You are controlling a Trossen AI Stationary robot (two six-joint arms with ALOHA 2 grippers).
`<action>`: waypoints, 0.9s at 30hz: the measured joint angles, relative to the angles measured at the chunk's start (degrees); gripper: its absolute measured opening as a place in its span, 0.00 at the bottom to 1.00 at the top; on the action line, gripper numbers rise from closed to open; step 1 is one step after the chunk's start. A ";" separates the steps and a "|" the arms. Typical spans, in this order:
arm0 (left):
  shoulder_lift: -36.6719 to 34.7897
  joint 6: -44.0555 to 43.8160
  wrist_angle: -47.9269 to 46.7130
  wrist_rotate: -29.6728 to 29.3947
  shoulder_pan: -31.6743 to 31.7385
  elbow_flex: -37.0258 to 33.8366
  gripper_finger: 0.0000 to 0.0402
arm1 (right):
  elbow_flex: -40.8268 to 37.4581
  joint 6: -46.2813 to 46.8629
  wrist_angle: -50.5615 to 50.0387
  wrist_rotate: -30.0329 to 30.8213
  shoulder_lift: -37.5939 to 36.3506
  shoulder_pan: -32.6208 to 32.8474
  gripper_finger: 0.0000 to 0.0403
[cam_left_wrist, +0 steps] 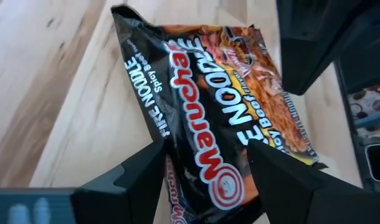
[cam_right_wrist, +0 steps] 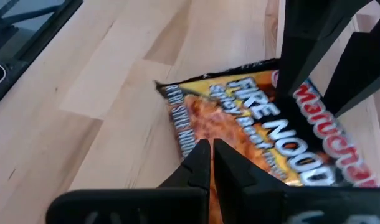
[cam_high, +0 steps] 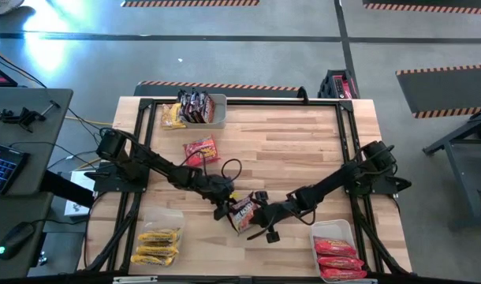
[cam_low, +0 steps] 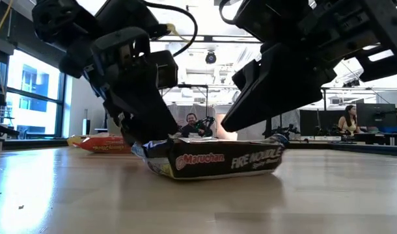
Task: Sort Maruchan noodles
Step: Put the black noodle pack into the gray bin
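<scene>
Nearest the low camera lies a dark Fire Noodle packet [cam_low: 215, 160], flat on the bench [cam_high: 288, 150] near its front edge, between the two arms. Going left to right across the bench: yellow packets [cam_high: 156, 244] lie at the front left corner, a clear bin [cam_high: 214, 110] at the back left holds dark packets beside another yellow one, and a lone red packet [cam_high: 201, 150] lies in front of that bin. Then comes the left end effector [cam_left_wrist: 205, 171], its fingers spread and straddling one short end of the dark packet, not yet clamped as far as the wrist view shows. The right end effector [cam_right_wrist: 212, 155] has its fingers closed together, tips over the packet's other end, perhaps pressing it down. At the front right a bin [cam_high: 335, 229] holds red packets.

The packet should be light, its wrapper crinkly and slippery, the noodle block inside brittle. A pinch across the narrow width near the end seems safest. Its long axis appears to run roughly from one end effector to the other, printed face up.
</scene>
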 joint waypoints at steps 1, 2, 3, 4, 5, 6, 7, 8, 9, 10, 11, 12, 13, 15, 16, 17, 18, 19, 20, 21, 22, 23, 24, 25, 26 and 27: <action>0.00 0.40 -0.01 0.33 0.00 0.15 0.54 | 0.00 -0.38 0.05 0.00 0.00 0.00 0.00; 0.00 0.81 -0.21 0.43 0.00 0.25 0.53 | 0.00 -0.61 0.06 0.00 0.00 0.00 0.00; 0.00 1.25 -0.69 0.43 0.00 0.41 0.53 | 0.00 -0.76 0.04 0.00 0.00 0.00 0.00; 0.00 1.79 -1.13 0.43 0.00 0.48 0.52 | 0.00 -0.81 0.06 0.00 0.00 0.00 0.00; 0.00 2.42 -1.59 0.43 0.00 0.48 0.50 | 0.00 -0.82 0.06 0.00 0.00 0.00 0.00; 0.00 2.86 -2.15 0.43 0.00 0.48 0.48 | 0.00 -0.98 0.04 0.00 0.00 0.00 0.00; 0.00 3.15 -2.61 0.43 0.00 0.48 0.46 | 0.00 -1.12 0.02 0.02 0.00 0.00 0.00; 0.00 3.45 -2.83 0.43 0.00 0.48 0.44 | 0.00 -1.26 0.01 0.02 0.00 0.00 0.00; 0.00 3.87 -2.83 0.46 0.00 0.48 0.41 | 0.00 -1.60 0.00 0.02 0.00 0.00 0.00; 0.00 4.07 -2.75 0.46 -0.02 0.48 0.39 | 0.00 -1.66 0.00 0.02 0.00 0.00 0.00; 0.00 4.42 -2.67 0.46 -0.04 0.48 0.36 | 0.00 -1.67 -0.01 0.02 0.00 0.00 0.00; 0.00 4.83 -2.64 0.46 -0.04 0.48 0.33 | 0.00 -1.66 -0.03 0.02 0.00 0.00 0.00; 0.00 5.16 -2.65 0.46 -0.04 0.48 0.30 | 0.00 -1.66 -0.03 0.02 0.00 0.00 0.00; -0.02 5.87 -2.61 0.42 -0.04 0.48 0.23 | 0.00 -1.66 -0.03 0.02 0.00 0.00 0.00; -0.03 6.07 -2.54 0.45 -0.04 0.48 0.20 | 0.00 -1.66 -0.03 0.02 0.00 0.00 0.00; -0.07 6.38 -2.46 0.44 -0.04 0.48 0.17 | 0.00 -1.66 -0.05 0.02 0.00 0.00 0.00; -0.07 6.45 -2.41 0.43 -0.04 0.48 0.13 | 0.00 -1.66 -0.05 0.02 0.00 0.02 0.00; -0.07 6.45 -2.33 0.43 -0.04 0.48 0.10 | 0.00 -1.66 -0.05 0.02 0.00 0.11 0.00; -0.09 6.41 -2.31 0.43 -0.02 0.50 0.06 | 0.00 -1.65 -0.11 0.10 -0.10 0.31 0.00; -0.09 6.41 -2.35 0.43 -0.01 0.50 0.04 | 0.00 -1.64 -0.19 0.31 -0.33 0.58 0.00; -0.09 6.40 -2.40 0.44 -0.01 0.50 0.02 | 0.00 -1.62 -0.20 0.33 -0.75 0.98 0.00; -0.09 6.42 -2.42 0.44 -0.02 0.50 0.01 | 0.00 -1.62 -0.46 0.49 -1.45 1.45 0.00; -0.09 6.44 -2.45 0.52 -0.04 0.50 0.01 | 0.00 -1.59 -0.98 1.14 -2.28 2.01 0.00; -0.09 6.45 -2.46 0.64 -0.02 0.50 0.02 | 0.02 -1.59 -1.80 2.04 -3.35 2.61 0.00; -0.09 6.41 -2.48 0.70 -0.02 0.50 0.02 | 0.02 -1.57 -3.43 3.40 -4.65 3.37 0.00; -0.09 6.41 -2.46 0.68 -0.02 0.50 0.02 | 0.02 -1.38 -5.31 5.35 -6.05 4.16 0.00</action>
